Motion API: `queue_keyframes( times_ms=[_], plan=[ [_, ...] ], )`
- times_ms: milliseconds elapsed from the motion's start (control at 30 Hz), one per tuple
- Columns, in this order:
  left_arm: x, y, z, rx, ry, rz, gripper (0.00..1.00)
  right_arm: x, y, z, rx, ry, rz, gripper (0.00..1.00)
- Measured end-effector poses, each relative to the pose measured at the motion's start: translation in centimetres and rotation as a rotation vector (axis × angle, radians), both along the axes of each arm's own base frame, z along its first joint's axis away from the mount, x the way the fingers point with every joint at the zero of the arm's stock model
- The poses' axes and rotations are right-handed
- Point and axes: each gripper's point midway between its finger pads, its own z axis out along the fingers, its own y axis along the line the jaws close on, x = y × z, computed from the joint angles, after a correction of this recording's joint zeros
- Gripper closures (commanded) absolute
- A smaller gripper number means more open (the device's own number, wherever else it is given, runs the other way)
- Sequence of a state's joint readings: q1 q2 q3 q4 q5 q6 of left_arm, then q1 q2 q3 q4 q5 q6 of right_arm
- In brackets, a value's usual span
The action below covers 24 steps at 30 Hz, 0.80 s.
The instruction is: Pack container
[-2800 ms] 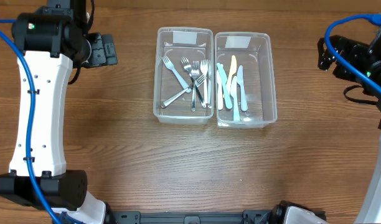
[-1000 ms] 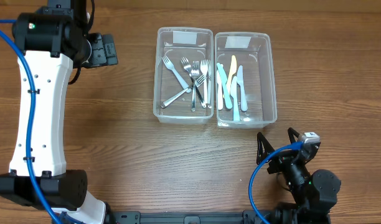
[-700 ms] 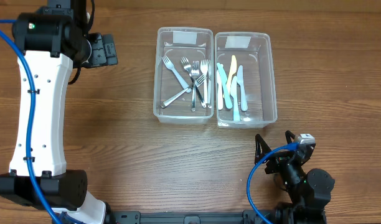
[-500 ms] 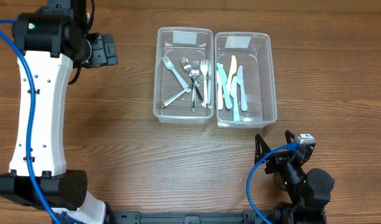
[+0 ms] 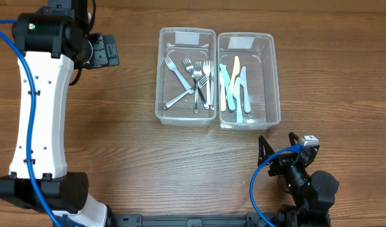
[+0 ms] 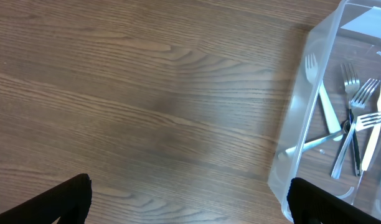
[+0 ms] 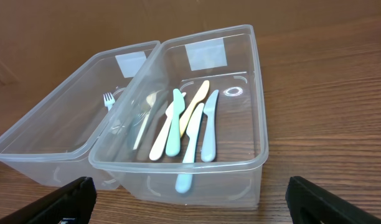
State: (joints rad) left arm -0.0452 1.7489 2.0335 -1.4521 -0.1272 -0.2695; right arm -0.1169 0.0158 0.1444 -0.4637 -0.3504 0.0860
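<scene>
Right gripper [image 5: 279, 144] down from far right to near edge, spread wide, knife container [image 5: 275, 82] just ahead.

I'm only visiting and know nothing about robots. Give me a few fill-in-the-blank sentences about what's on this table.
The left bin holds metal ___.
The right bin holds pastel plastic ___.
Both bins stand side by side on a ___ table.
The right fingers are ___, holding nothing.
Missing words: forks; knives; wooden; open.
</scene>
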Motion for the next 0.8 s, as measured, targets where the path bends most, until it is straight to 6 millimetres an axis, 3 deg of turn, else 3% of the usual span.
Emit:
queue_keyframes(
  times_ms=[400,533,633,733,767,800],
  plan=[
    [0.0,-0.1,0.0,0.0,0.0,-0.001,0.0,0.0,0.0,0.0,0.0,0.0,0.0,0.0],
    [-0.2,-1.1,0.5,0.011,-0.016,-0.031,0.0,0.0,0.0,0.0,0.0,0.0,0.0,0.0],
    [-0.3,-2.6,2.9,0.058,-0.111,-0.078,0.0,0.0,0.0,0.0,0.0,0.0,0.0,0.0],
    [-0.6,-4.2,7.3,0.077,-0.294,-0.114,0.0,0.0,0.0,0.0,0.0,0.0,0.0,0.0],
    [-0.6,-4.3,7.8,0.077,-0.317,-0.115,0.0,0.0,0.0,0.0,0.0,0.0,0.0,0.0],
    [-1.7,-4.5,11.0,0.065,-0.445,-0.115,0.0,0.0,0.0,0.0,0.0,0.0,0.0,0.0]
  ],
)
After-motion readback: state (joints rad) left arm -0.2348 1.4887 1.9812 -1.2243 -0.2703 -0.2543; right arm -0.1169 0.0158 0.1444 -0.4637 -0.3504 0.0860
